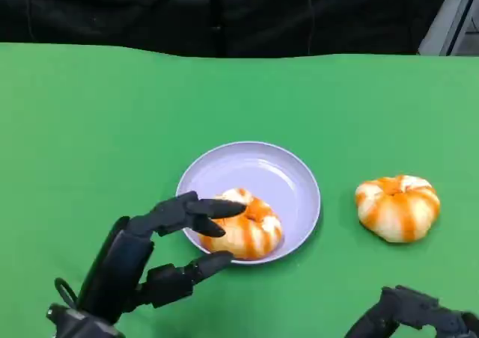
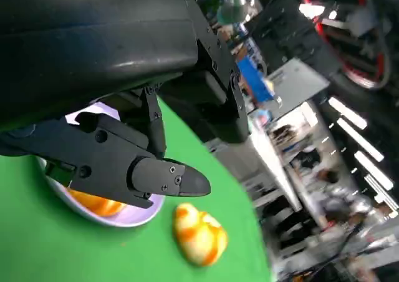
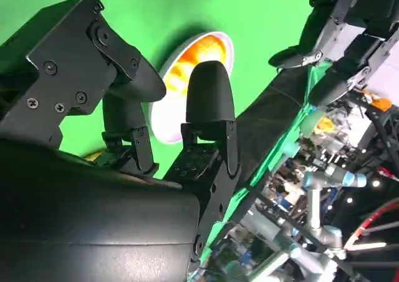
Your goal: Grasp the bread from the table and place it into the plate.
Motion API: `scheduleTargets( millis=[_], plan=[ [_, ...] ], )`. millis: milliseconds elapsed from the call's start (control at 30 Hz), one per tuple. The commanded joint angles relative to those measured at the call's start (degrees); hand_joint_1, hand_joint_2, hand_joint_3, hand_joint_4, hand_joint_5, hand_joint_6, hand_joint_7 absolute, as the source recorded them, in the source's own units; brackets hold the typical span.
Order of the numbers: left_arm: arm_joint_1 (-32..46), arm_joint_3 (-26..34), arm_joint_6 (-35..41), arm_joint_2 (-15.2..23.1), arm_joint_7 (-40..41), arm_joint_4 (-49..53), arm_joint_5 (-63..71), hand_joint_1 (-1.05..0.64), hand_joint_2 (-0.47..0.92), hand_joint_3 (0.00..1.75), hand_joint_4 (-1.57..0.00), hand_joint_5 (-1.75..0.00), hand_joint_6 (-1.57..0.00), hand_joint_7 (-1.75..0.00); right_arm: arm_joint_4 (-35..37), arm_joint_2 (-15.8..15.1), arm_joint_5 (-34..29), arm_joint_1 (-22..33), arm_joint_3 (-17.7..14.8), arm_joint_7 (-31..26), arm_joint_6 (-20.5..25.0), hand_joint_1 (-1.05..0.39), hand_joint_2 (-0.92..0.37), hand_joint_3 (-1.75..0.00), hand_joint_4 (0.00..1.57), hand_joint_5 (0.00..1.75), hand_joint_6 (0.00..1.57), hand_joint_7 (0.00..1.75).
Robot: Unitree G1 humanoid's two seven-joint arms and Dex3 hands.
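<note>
Head view: green table [image 1: 90, 114], black backdrop [image 1: 224, 13]

right hand [image 3: 168, 101]: fingers apart, empty, above the plate
plate [image 3: 163, 116]: on green table [image 3: 162, 7]
bread [image 3: 196, 57]: in plate

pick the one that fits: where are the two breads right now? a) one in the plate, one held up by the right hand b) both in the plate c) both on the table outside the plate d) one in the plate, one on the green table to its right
d: in the head view one bread lies in the plate by the left hand, and the other bread sits on the green table to the plate's right, untouched.
</note>
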Motion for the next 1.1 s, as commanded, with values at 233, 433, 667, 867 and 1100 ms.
scheduleTargets(
  millis=[233, 433, 667, 867, 1100],
  plan=[
    [4.7, 3.0, -11.2, -0.9, -2.5, 8.2, -6.3, 0.00, 0.32, 1.42, -0.83, -1.54, -0.81, -1.28, 1.3, -0.2, 3.4, -0.7, -0.7, 1.1, -0.7, -0.02, -0.20, -1.44, 0.86, 1.37, 0.92, 1.05],
    [9.6, 3.1, -12.0, -1.9, -3.7, 7.5, -7.2, 0.12, 0.34, 1.51, -0.92, -1.65, -0.89, -1.42, 2.5, -0.1, 6.3, 0.0, -0.8, 1.7, -2.3, -0.02, -0.16, -1.46, 0.88, 1.38, 0.94, 1.07],
    [14.5, 2.7, -15.2, -3.3, -3.6, 7.3, -4.7, 0.11, 0.26, 1.67, -0.95, -1.70, -0.92, -1.49, 2.3, -0.7, 8.3, 4.0, -2.6, 2.4, -4.9, -0.01, -0.07, -1.57, 0.92, 1.38, 0.95, 1.10],
    [15.3, 3.1, -17.5, -4.3, -3.0, 8.5, -1.8, 0.12, 0.26, 1.65, -0.92, -1.70, -0.89, -1.52, 1.3, -1.4, 8.2, 5.8, -4.6, 3.3, -5.5, 0.00, -0.12, -1.47, 0.92, 1.41, 0.94, 1.11],
    [11.0, 3.9, -17.1, -3.0, -4.4, 10.6, -3.0, 0.11, 0.26, 1.62, -0.96, -1.66, -0.92, -1.49, -1.5, 0.6, 6.7, 5.9, -3.8, 4.0, -2.3, 0.01, -0.14, -1.43, 0.90, 1.45, 0.93, 1.11]
  ],
)
